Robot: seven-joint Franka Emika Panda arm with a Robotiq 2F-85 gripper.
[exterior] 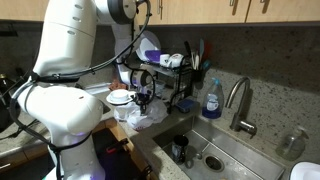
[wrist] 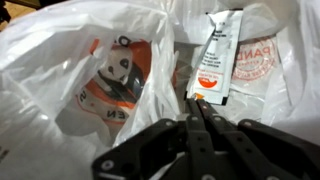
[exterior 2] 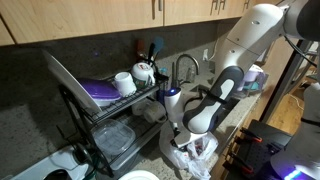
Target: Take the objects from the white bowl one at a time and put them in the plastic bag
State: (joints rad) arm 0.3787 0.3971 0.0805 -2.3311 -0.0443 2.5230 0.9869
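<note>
In the wrist view, the hand [wrist: 197, 103] has its black fingers pinched shut on the lower edge of a flat, glossy sachet [wrist: 222, 50] at 12 o'clock, inside the crinkled, translucent plastic bag [wrist: 60, 60]. Only an exterior view shows the round white bowl [exterior: 120, 98], at the bag's 10 o'clock.

Print on the packet [wrist: 222, 60] is too blurred to read.

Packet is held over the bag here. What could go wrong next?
1. The gripper holds the packet only by its lower end; once released, it may land on a fold, not inside.
2. The plastic bag is loose and crumpled, so its film may snag the gripper.
3. It sits beside the sink and might slide in.
</note>
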